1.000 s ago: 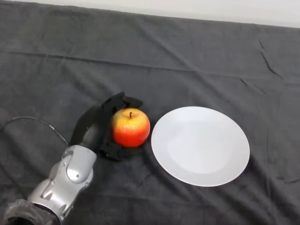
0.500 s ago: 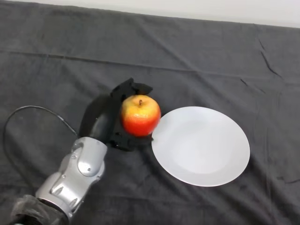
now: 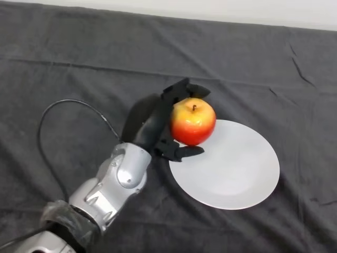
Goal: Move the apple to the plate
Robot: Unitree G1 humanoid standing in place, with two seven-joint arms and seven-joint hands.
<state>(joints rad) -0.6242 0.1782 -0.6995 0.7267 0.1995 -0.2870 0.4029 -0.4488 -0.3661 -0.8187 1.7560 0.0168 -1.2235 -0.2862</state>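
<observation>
A red and yellow apple [image 3: 192, 121] is held in my black left hand [image 3: 158, 122], whose fingers curl over its far side and whose thumb reaches under its near side. The apple is lifted and hangs over the left rim of the round white plate [image 3: 237, 168], which lies on the dark cloth at right of centre. My silver-grey arm comes in from the lower left.
The dark cloth [image 3: 73, 68] covers the whole table. A pale strip of wall [image 3: 210, 9] runs along the far edge of the table.
My hand has lifted the apple off the cloth and carried it to the right and away from me, from left of the plate to above the plate's left rim.
</observation>
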